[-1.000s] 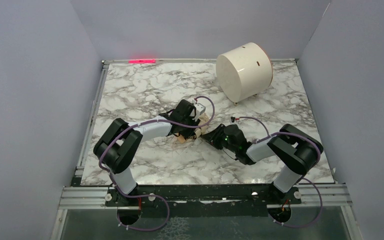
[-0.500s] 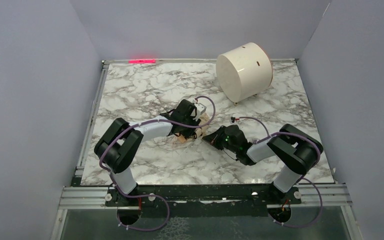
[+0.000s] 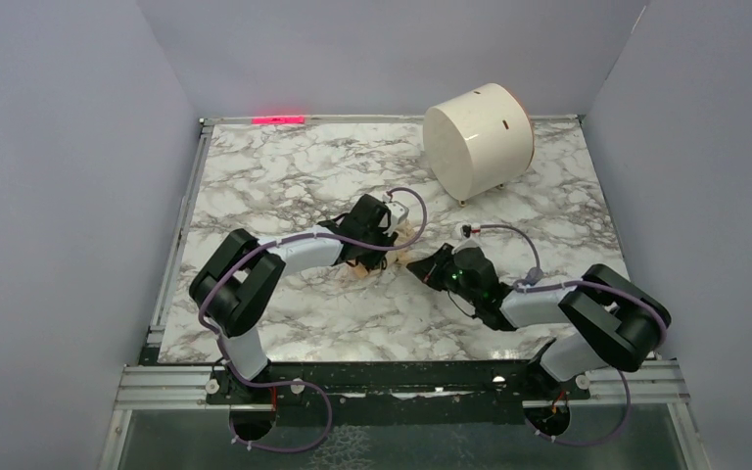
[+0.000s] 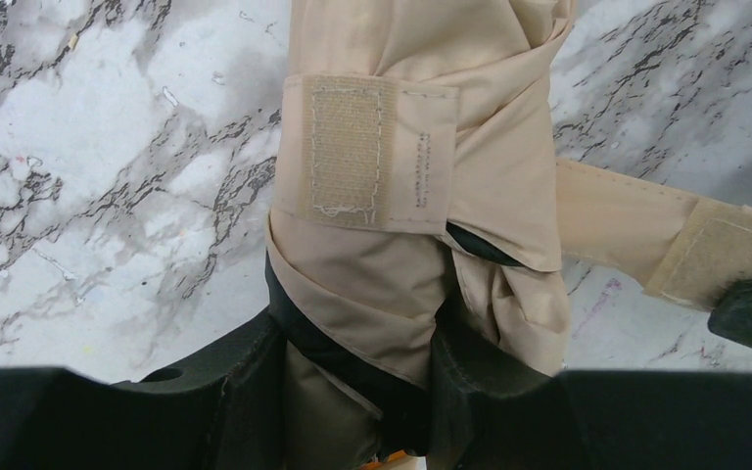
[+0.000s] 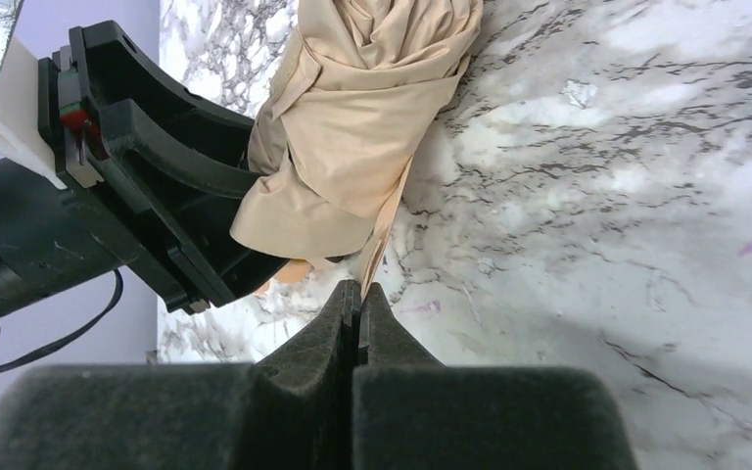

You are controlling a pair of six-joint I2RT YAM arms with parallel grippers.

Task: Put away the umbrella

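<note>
Enclosure walls (image 3: pixel 59 196): pale lavender, on three sides of the table.
Marble table top (image 3: pixel 284 176): white with grey veining; a red light strip (image 3: pixel 279 119) glows on its far edge.
White cylindrical drum (image 3: pixel 478 137): on its side at the far right, flat face toward the near left, well apart from both arms.
Left arm (image 3: pixel 255 279): reaches to table centre, purple cable (image 3: pixel 304 240) along it. In the top view it hides most of the umbrella.
Right arm (image 3: pixel 587 313): reaches leftward, low over the marble.
Umbrella (image 5: pixel 352 127): folded beige bundle at table centre, between the two grippers, lying on the marble. Long axis runs diagonally from near left to far right, in line with the left fingers. A peach bit shows at the end nearest the left wrist.
Left gripper (image 4: pixel 362 392): fingers narrowed on either side of the bundle, gripping the fabric.
Right gripper (image 5: pixel 357 313): fingertips pressed together, pinching the strap.
Strap (image 4: pixel 627 220): tan, leading off the bundle's side toward the right gripper, hook-and-loop end at the finger.
Hook-and-loop patch (image 4: pixel 345 147): on a tab wrapped round the bundle, facing up.
</note>
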